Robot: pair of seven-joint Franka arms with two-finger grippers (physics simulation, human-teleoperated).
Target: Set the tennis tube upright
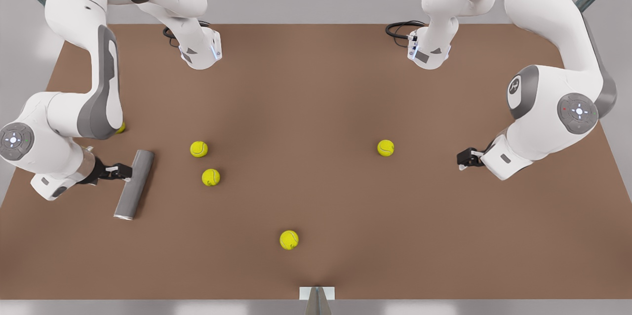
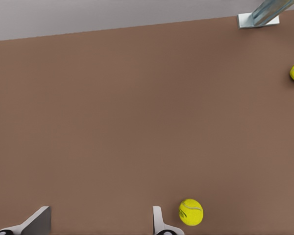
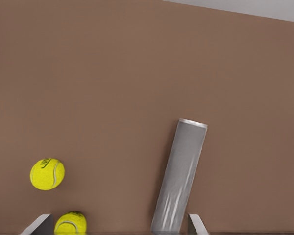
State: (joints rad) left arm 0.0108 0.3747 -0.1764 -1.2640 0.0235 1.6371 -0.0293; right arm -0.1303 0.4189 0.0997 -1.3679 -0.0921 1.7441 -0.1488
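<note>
I see the brown matte table (image 1: pixel 316 107) with both white arms reaching in from the far corners. The plain grey cylindrical tennis tube (image 1: pixel 134 184) lies flat on it at the front view's left. Its long axis runs from the far side toward the near edge, leaning slightly, and the lighter-rimmed end points to the near edge.

My right gripper (image 1: pixel 124 172) sits above the tube's far end. In the right wrist view its fingers (image 3: pixel 197 224) stand wide apart and the tube's end shows between them, unclamped.

My left gripper (image 1: pixel 461 161) waits high at the front view's right, well apart from the tube, its fingers also spread.

Small yellow-green tennis balls are scattered around: two (image 1: pixel 199 149) (image 1: pixel 211 177) near the tube, one (image 1: pixel 385 147) near the left gripper and one (image 1: pixel 289 239) by the near edge.
</note>
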